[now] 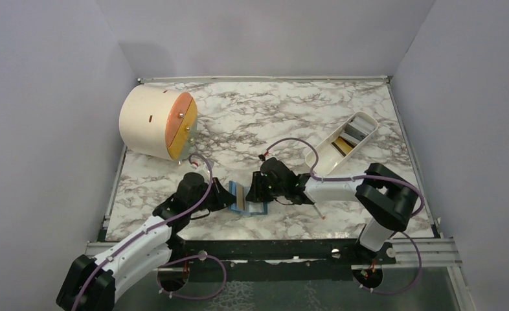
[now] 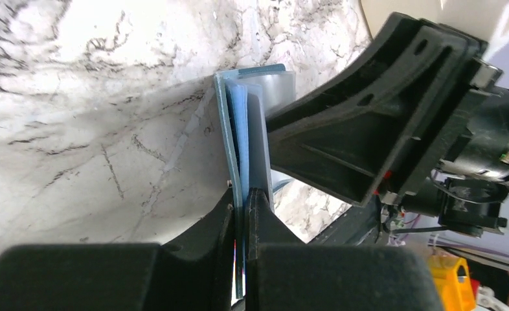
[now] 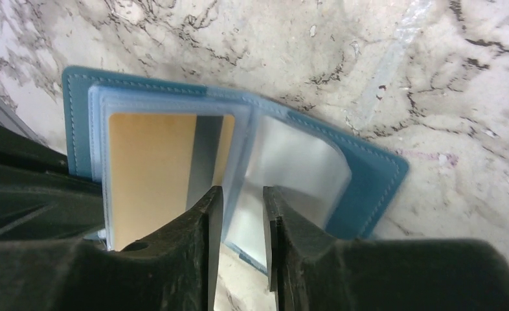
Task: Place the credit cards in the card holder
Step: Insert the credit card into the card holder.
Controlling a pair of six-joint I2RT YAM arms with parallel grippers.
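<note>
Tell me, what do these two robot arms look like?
The left arm and right arm have white tube-like links between chunky black joints, with a purple cable looping along each. The left gripper and right gripper are matte black, each with two wedge-shaped fingers.

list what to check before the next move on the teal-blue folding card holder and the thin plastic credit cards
1. Left gripper clamped on the teal-blue folding card holder cover: ok.
2. Holder open, clear sleeves exposed: ok.
3. Gold-yellow card with dark stripe seated in a sleeve: ok.
4. Right gripper free of the sleeves: cannot tell, jaws narrowly apart over them.
5. More cards waiting in the white oblong plastic tray: ok.
</note>
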